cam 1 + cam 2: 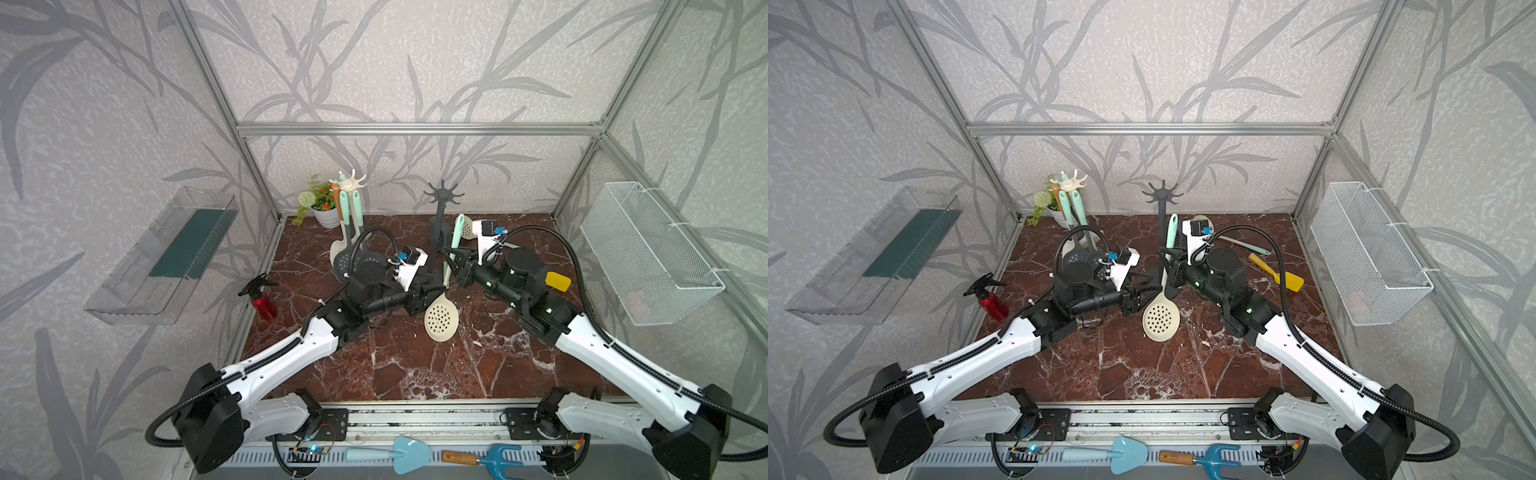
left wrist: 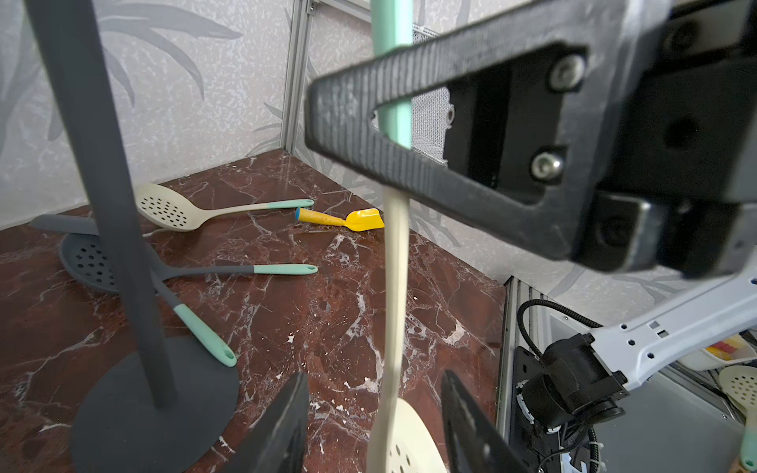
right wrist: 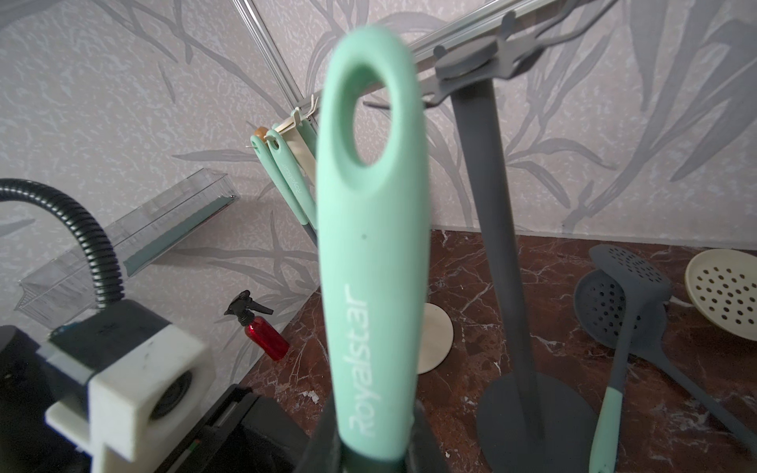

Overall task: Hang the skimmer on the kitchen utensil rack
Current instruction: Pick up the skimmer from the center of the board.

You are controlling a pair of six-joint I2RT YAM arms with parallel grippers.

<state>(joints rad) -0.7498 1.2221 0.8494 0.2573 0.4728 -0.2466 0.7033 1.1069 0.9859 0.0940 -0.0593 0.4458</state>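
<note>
Cream perforated skimmer point(image 1: 441, 316) with mint handle point(image 3: 372, 245), held upright beside the dark grey utensil rack point(image 1: 441, 195), not yet hung.

Skimmer: head lowest, well above the red marble tabletop point(image 1: 415, 365), not touching it; handle end uppermost, beside the rack's pole and below its ring of hooks in both top views. Right gripper point(image 1: 449, 259): clamped on the handle where mint meets cream, with the hang-hole at the free tip in the right wrist view. Left gripper point(image 2: 376, 381): jaws apart, one finger either side of the cream neck just above the head, touching neither side. Also on the table: grey slotted utensils point(image 2: 88, 262) and a second cream skimmer point(image 2: 164, 211) near the rack's base, and a yellow scoop point(image 2: 344, 219). Cream rack point(image 1: 348, 183) at the back, utensils hanging.
</note>
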